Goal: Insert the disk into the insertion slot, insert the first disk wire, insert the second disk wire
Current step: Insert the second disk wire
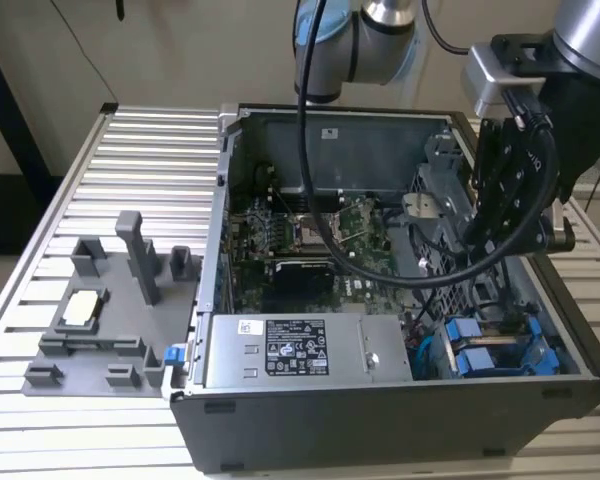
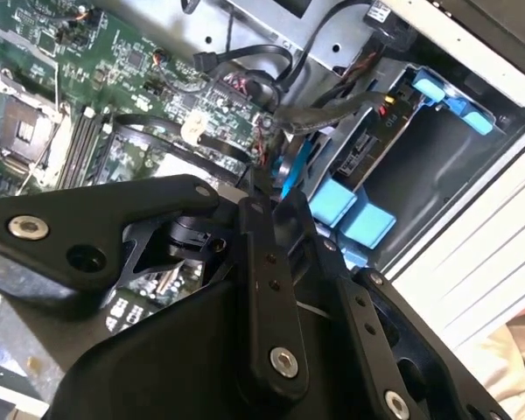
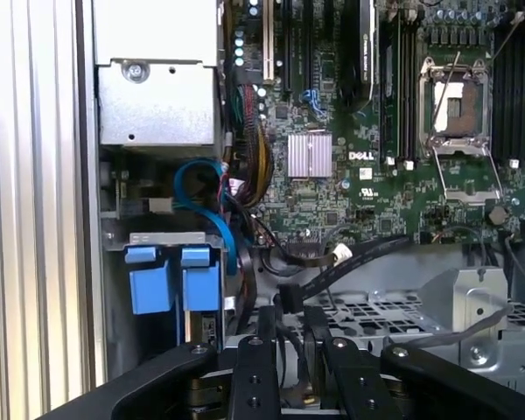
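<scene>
In the exterior view my gripper (image 1: 477,238) hangs inside the open computer case (image 1: 400,410), over its right half. In the first wrist view its fingers (image 3: 264,328) stand close together with the connector end of a black disk wire (image 3: 290,299) between them. That wire runs back along the motherboard edge (image 3: 381,249). The insertion slot (image 1: 490,348), a dark frame with blue rails, sits in the case's near right corner. Two blue tabs (image 3: 173,280) stand at its mouth. A flat dark disk (image 2: 367,153) with a pale label lies inside it, mostly hidden.
A green motherboard (image 1: 300,235) fills the case floor, with a grey power supply box (image 1: 305,350) at the front and a perforated metal cage (image 3: 394,315) beside my fingers. Blue and black cables (image 3: 206,188) loop near the slot. A grey fixture (image 1: 100,320) stands at the exterior view's left.
</scene>
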Motion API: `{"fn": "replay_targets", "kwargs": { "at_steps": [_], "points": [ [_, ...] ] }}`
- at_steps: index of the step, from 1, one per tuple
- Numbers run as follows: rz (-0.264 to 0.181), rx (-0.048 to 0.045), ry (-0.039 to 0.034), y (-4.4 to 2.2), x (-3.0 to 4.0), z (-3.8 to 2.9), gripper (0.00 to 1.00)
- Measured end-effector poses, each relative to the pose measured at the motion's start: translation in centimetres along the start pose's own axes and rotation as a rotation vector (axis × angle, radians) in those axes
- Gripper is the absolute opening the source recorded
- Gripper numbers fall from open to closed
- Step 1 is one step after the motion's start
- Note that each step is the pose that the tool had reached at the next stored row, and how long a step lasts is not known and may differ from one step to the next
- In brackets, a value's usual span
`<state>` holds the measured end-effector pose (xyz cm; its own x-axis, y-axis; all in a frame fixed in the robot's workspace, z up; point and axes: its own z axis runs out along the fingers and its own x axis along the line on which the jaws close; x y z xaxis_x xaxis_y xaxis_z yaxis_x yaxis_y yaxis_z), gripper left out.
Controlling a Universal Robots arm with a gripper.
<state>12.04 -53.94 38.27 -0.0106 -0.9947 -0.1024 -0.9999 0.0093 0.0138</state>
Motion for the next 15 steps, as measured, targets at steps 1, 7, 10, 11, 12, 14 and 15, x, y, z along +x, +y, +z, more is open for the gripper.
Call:
{"fn": "replay_targets", "kwargs": {
  "at_steps": [1, 7, 10, 11, 12, 14, 15],
  "points": [
    [-0.003, 0.0038, 0.0000, 0.16, 0.01, 0.09, 0.28],
    [-0.008, 0.0501, -0.0002, 2.13, 0.04, 0.38, 0.28],
    [-0.014, 0.0691, -0.0003, 2.48, -0.08, 0.63, 0.28],
    [-0.016, 0.0753, -0.0001, 2.60, -0.15, 0.75, 0.28],
    [-0.018, 0.0804, 0.0009, 2.72, -0.25, 0.86, 0.28],
    [-0.020, 0.0878, 0.0080, 3.05, -0.44, 0.99, 0.28],
    [-0.021, 0.0906, 0.0141, 3.21, -0.50, 1.03, 0.28]
  ]
}}
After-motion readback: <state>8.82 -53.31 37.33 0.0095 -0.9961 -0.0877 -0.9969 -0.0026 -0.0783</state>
